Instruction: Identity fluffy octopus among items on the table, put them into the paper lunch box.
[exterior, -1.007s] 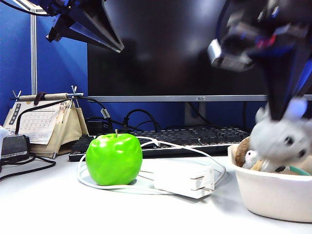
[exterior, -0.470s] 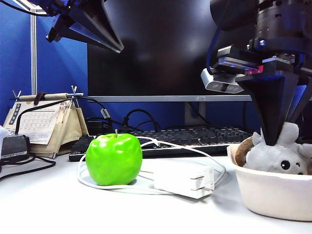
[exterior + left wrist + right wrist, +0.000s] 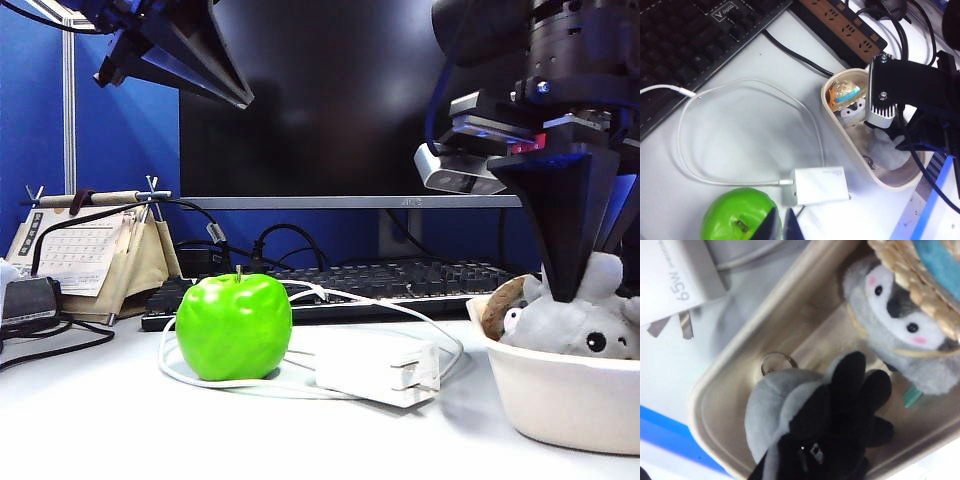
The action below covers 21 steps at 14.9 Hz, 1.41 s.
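Landmark: green apple (image 3: 234, 327), glossy and smooth, on the worktop (image 3: 120, 420).

Left gripper (image 3: 779, 225) hangs high above the apple, slightly to its left in the exterior view; jaws nearly together, nothing between them.

Just right of the apple: white power adapter (image 3: 378, 372), hard matte block with metal prongs, its thin white cable (image 3: 730, 87) looping round behind the apple.

Well right of the apple: paper lunch box (image 3: 560, 400), cream pressed paper, rounded corners, rolled rim. Inside it sits a white-faced plush (image 3: 902, 315) in a woven straw hat, and beside that the fluffy octopus (image 3: 775, 410), soft grey pile with a small metal ring at one end.

Right gripper (image 3: 837, 405) stands over the box, pointing down, jaws pinched on the octopus, which is already down inside the walls.

Risks, by judgement:
- Plush pile may cling to the jaws on release and be lifted back out.
- The box is light; a snag on withdrawal could drag or tip it.
- The octopus is held just clear of the other plush, so it could roll towards the rim once freed.
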Each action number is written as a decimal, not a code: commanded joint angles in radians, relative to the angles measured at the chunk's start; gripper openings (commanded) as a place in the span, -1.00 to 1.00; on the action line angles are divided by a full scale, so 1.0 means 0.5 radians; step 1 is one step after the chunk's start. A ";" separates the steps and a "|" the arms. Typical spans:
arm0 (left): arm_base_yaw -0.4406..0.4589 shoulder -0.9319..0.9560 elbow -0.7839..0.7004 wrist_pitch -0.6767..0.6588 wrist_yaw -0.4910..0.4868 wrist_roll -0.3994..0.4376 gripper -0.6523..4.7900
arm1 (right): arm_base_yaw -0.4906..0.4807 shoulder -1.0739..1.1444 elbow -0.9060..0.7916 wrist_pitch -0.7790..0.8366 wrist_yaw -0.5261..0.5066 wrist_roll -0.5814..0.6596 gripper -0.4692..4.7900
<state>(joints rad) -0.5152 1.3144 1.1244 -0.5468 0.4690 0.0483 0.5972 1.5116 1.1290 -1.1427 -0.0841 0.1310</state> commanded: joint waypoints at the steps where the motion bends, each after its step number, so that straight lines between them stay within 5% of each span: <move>1: 0.001 -0.008 0.008 -0.007 0.017 -0.007 -0.65 | 0.002 -0.005 0.005 -0.005 -0.013 0.001 -0.83; 7: 0.001 -0.008 0.008 -0.066 0.692 -0.007 -0.65 | 0.002 -0.005 0.005 -0.008 -0.014 0.001 -0.83; 19: 0.001 -0.008 0.008 -0.131 0.723 0.008 -0.65 | 0.002 -0.005 0.005 -0.008 -0.013 0.002 -0.82; 21: 0.001 -0.008 0.008 -0.131 0.723 0.008 -0.65 | 0.002 -0.005 0.005 -0.008 -0.007 0.001 -0.69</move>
<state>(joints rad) -0.5148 1.3144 1.1240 -0.6178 0.8227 0.0490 0.5972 1.5116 1.1290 -1.1431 -0.0895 0.1310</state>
